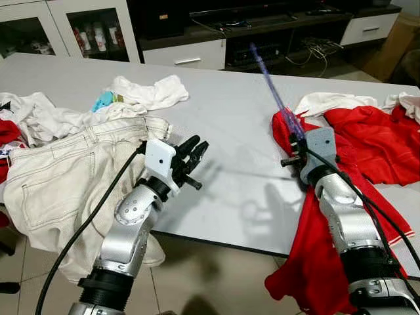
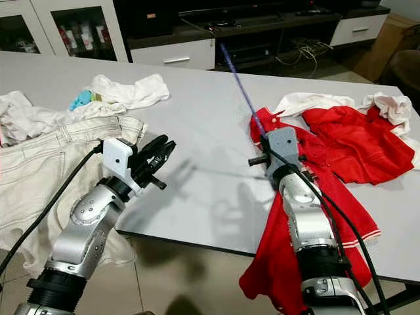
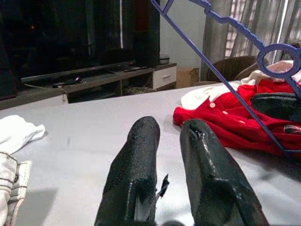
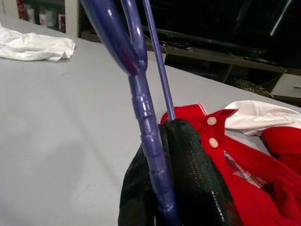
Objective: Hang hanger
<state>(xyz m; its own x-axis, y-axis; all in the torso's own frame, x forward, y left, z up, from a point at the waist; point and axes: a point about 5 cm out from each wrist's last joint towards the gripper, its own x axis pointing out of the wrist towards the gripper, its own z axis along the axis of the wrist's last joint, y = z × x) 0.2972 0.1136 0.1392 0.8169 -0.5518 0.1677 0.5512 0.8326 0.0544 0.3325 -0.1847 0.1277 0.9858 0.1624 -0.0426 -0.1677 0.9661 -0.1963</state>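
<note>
Hanger (image 4: pixel 149 136) of thin blue-purple plastic, notched along its arm, stands tilted above the grey table (image 1: pixel 236 125), pinched in the right gripper (image 4: pixel 162 188) beside a red shirt (image 1: pixel 367 141); left gripper (image 3: pixel 171 174) hovers narrowly parted, holding nothing

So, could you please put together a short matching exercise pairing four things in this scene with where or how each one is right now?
Things:
1. purple hanger
2. left end effector
3. beige trousers
4. red polo shirt

States:
A. spread on the table's right side, partly hanging over the edge
B. clamped in the right end effector
C. holds nothing, over the table
D. piled at the table's left side

Pairs: 1-B, 2-C, 3-D, 4-A
</note>
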